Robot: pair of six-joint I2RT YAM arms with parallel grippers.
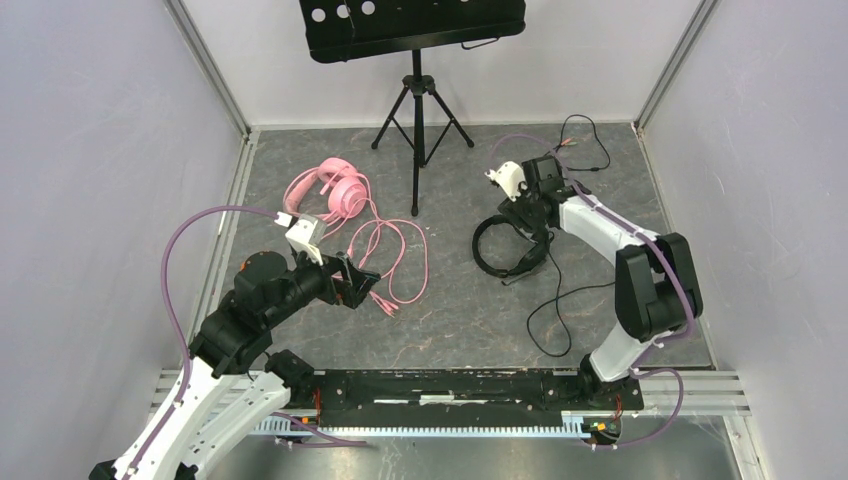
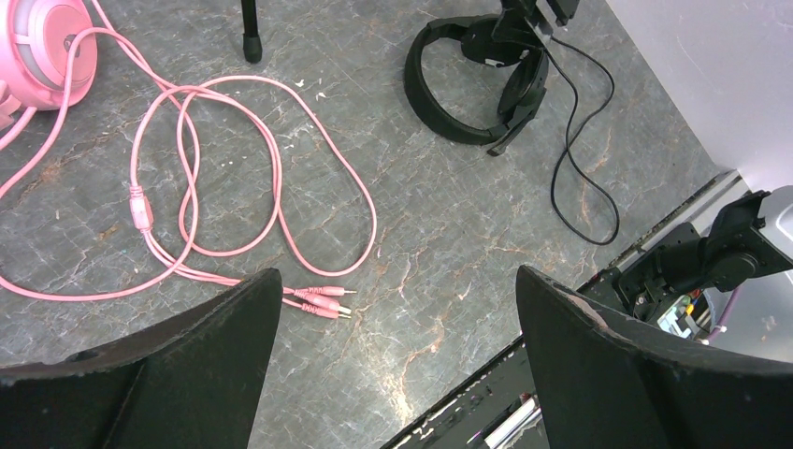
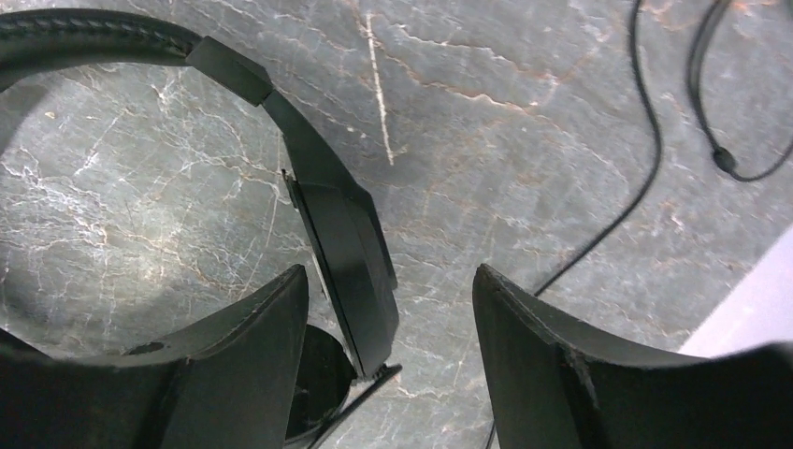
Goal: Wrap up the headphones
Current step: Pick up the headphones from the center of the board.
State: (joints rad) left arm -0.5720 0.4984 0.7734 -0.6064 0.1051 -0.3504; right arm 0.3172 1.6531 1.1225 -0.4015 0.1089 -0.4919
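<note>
The left gripper (image 2: 397, 281) gaped empty over the limp, light pink cable (image 2: 140, 210) at centre-left, the right gripper (image 3: 391, 281) likewise over the stiffer black headphones (image 3: 346, 243) right of centre, probably best seized by the band.

Black music stand (image 1: 420, 30), grey marbled tabletop (image 1: 460, 320)

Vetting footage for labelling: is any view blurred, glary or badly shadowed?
Top external: evenly lit and sharp, only the black headphones lose detail in their own darkness. Left wrist: pink cable crisp, the near fingers dark and soft. Right wrist: pale sheen on the floor, earcup slightly soft.
</note>
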